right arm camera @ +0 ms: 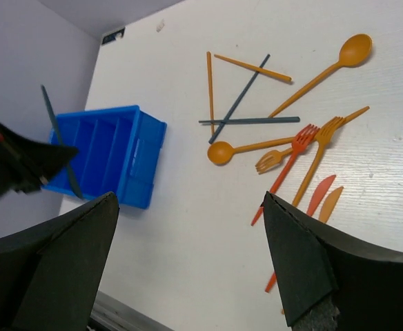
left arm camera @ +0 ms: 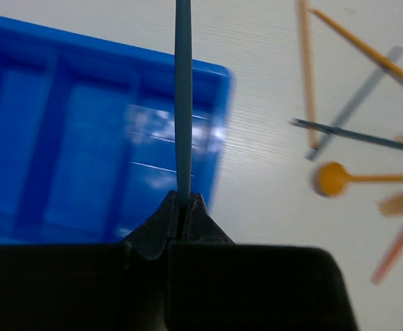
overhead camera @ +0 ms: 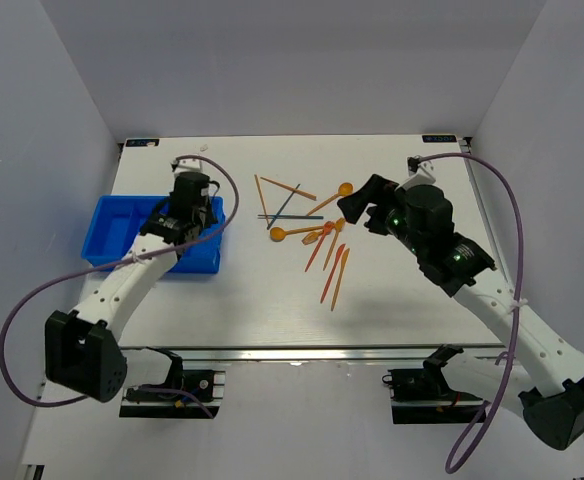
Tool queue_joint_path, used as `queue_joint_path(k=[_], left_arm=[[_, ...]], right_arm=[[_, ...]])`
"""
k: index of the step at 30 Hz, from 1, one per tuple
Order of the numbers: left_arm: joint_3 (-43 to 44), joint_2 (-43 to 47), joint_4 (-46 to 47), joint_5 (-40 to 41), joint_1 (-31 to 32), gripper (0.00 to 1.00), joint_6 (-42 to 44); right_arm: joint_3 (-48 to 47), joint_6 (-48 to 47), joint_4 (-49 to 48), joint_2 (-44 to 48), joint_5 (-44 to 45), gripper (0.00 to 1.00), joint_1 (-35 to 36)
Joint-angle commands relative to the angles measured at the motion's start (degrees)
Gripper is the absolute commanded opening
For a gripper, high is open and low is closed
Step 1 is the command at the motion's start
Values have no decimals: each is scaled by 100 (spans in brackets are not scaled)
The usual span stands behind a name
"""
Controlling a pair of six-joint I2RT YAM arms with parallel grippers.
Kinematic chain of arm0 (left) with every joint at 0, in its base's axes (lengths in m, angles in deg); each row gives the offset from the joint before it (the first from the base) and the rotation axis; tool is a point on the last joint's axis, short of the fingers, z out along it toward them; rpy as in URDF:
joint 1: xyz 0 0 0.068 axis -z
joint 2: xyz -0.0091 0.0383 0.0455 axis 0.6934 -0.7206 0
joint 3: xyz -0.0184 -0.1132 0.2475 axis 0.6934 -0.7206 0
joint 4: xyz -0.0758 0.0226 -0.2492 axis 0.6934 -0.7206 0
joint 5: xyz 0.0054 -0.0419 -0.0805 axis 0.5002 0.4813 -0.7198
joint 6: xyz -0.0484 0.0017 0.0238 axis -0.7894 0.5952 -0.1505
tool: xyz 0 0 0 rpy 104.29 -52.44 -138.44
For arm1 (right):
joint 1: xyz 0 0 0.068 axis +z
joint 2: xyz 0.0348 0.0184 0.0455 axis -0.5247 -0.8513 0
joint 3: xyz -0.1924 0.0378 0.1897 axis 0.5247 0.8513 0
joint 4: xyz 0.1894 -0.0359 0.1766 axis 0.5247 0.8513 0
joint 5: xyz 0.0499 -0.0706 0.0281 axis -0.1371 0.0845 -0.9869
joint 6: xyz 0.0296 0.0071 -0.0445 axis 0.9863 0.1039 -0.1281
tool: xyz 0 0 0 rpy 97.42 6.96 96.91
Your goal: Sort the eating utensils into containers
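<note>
The blue bin with its narrow compartments sits at the table's left. My left gripper hovers over its right end, shut on a thin dark blue stick that points away from the jaws. That stick also shows in the right wrist view, slanting above the bin. Orange and red utensils lie loose in the middle: spoons, forks, knives, and crossed sticks. My right gripper hangs open above the table, right of the pile, holding nothing.
White walls close in the table on the left, right and back. A purple cable loops beside the right arm. The table's near edge has a metal rail.
</note>
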Motion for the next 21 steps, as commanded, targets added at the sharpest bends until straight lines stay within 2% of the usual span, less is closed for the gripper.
queue_joint_path(k=[1, 4, 8, 16, 19, 21], left_arm=[[430, -382, -231, 38, -461, 0, 737], [720, -822, -319, 92, -523, 0, 1318], [562, -956, 138, 66, -637, 0, 1451], [149, -1316, 517, -172, -716, 1, 969], [53, -1421, 692, -154, -760, 8, 775], [43, -1474, 763, -215, -821, 8, 696]], right_arm=[[200, -471, 233, -30, -219, 89, -15], [332, -621, 224, -38, -360, 89, -15], [464, -736, 101, -91, -536, 89, -15], [596, -833, -154, -197, -676, 89, -24], [649, -859, -198, -205, -668, 89, -24], [675, -868, -207, -214, -668, 89, -24]])
